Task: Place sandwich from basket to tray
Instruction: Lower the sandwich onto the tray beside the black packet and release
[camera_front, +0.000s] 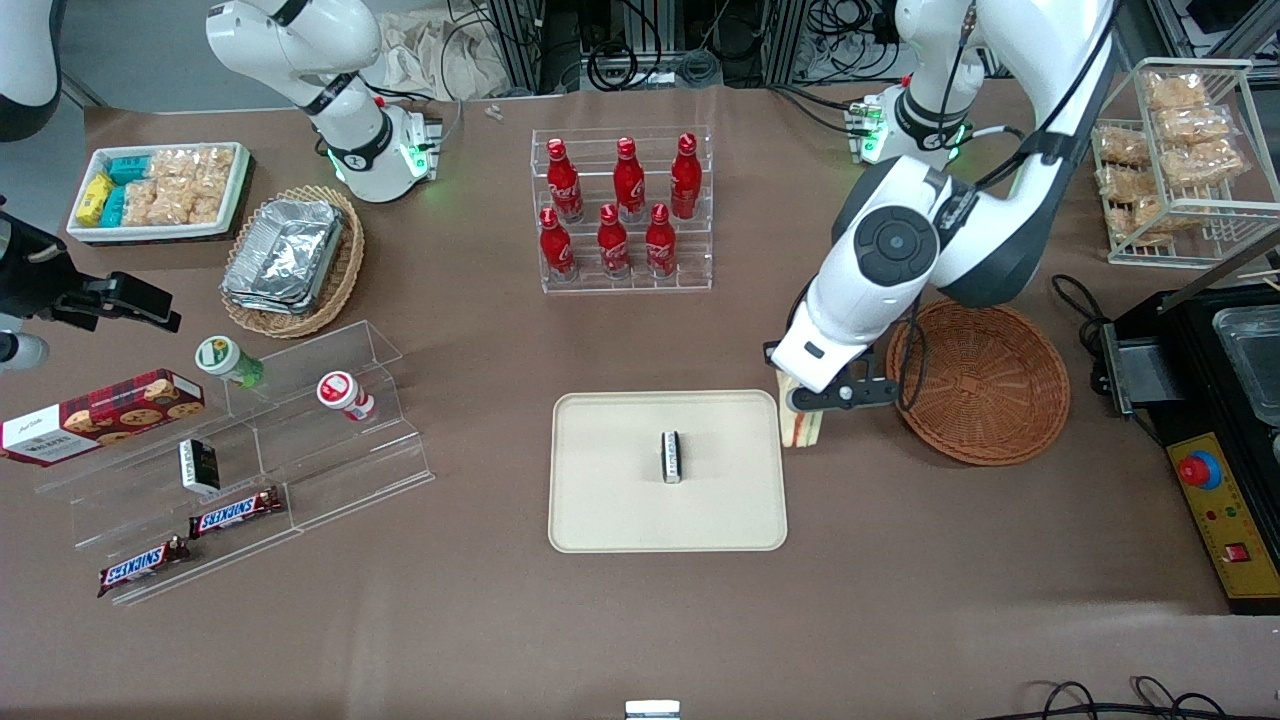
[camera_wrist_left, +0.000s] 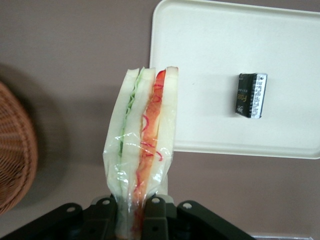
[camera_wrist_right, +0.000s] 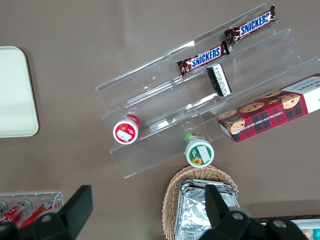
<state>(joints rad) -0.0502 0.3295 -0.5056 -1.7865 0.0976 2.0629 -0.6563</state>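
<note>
SNICKERS, white on blue, on two brown bar wrappers (camera_wrist_right: 201, 58) lying on clear acrylic steps (camera_wrist_right: 165, 100) | CHOCOLATE CHIP COOKIES along edge of red plaid box (camera_wrist_right: 272, 110) | white script on red bottles (camera_front: 628, 180) not legible | print on small black packet (camera_wrist_left: 250, 95) on tray (camera_wrist_left: 210, 45) unreadable

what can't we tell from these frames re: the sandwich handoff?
- Front view: the arm's wrist covers the gripper and the top of the sandwich.
- Left wrist view: the sandwich's held end is hidden between the fingers, and only an edge of the basket shows.
- Both views: print on the small dark packet on the tray is too small to read.
</note>
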